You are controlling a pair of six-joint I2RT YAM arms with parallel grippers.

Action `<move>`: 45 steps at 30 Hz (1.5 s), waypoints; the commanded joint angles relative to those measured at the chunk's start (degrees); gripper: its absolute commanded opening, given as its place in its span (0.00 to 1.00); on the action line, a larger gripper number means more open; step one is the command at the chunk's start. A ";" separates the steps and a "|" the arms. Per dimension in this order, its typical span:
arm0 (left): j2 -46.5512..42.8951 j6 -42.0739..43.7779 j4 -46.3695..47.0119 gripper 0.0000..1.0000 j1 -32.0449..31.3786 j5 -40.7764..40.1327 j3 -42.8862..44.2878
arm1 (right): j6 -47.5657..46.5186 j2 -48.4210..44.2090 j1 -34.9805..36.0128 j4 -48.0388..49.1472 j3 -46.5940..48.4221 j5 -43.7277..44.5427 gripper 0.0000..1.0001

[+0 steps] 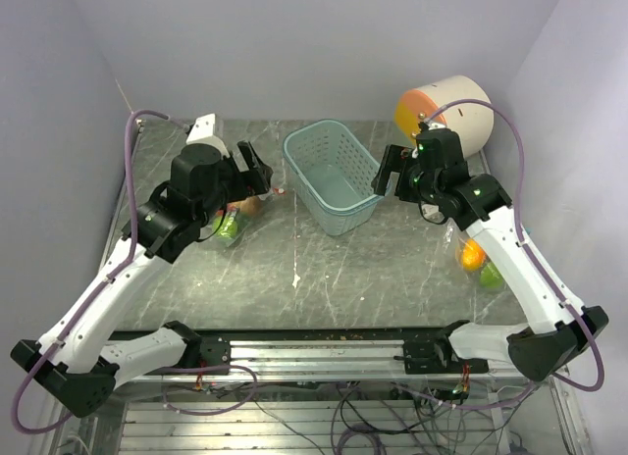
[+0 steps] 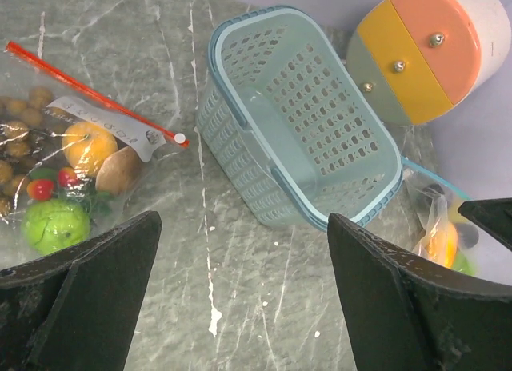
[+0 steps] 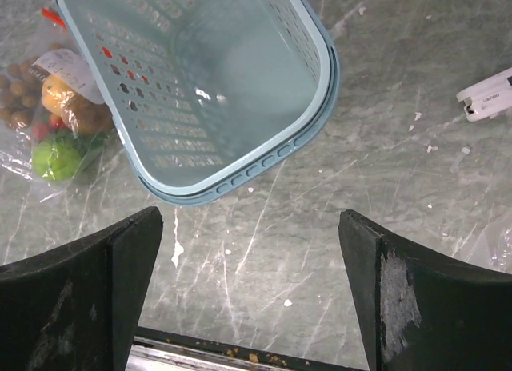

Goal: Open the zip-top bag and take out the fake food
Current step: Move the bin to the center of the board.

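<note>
A clear zip-top bag [image 2: 48, 147] with a red zip strip [image 2: 96, 95] lies flat on the table, left of the basket. Inside it I see fake food: an orange fruit [image 2: 86, 144], a brown piece [image 2: 120, 169], a green apple [image 2: 54, 225] and small brown balls. In the top view the bag [image 1: 234, 223] lies partly under my left arm. My left gripper [image 1: 253, 167] [image 2: 244, 251] hovers open just right of the bag, over bare table. Open too, my right gripper [image 1: 388, 171] [image 3: 250, 235] hangs at the basket's right side with nothing between its fingers.
A pale blue perforated basket [image 1: 345, 212] [image 2: 240, 139] [image 3: 316, 107] stands mid-table between the grippers. A cream cylinder with an orange face [image 1: 446, 112] [image 2: 432, 51] lies at the back right. A second clear bag with orange and green pieces [image 1: 478, 261] [image 2: 440, 239] lies under the right arm. A white device [image 1: 202, 129] sits right of the basket.
</note>
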 commanded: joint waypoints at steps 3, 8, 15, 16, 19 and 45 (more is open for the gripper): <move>-0.55 0.07 -0.66 0.97 0.43 -0.16 0.13 | -0.28 -1.78 -0.27 2.36 -1.23 -0.93 0.93; -0.76 -0.97 -0.56 0.97 0.43 -1.61 -2.10 | -2.01 -2.03 -0.27 3.55 -3.44 0.70 0.92; 3.93 -3.51 3.04 0.97 0.43 -0.91 -1.94 | -6.75 -1.61 -0.28 5.91 -2.76 9.49 0.90; 5.45 -3.82 3.08 0.97 0.43 -0.77 -0.99 | -7.35 -1.30 -0.29 6.45 -2.63 10.63 0.90; 10.56 -5.02 5.14 0.97 0.43 -0.36 1.28 | -8.77 0.76 -0.35 7.49 -1.22 12.65 0.91; 40.25 -7.40 -3.39 0.93 1.03 -2.84 22.04 | -12.77 30.53 -7.04 19.21 8.04 -6.48 0.59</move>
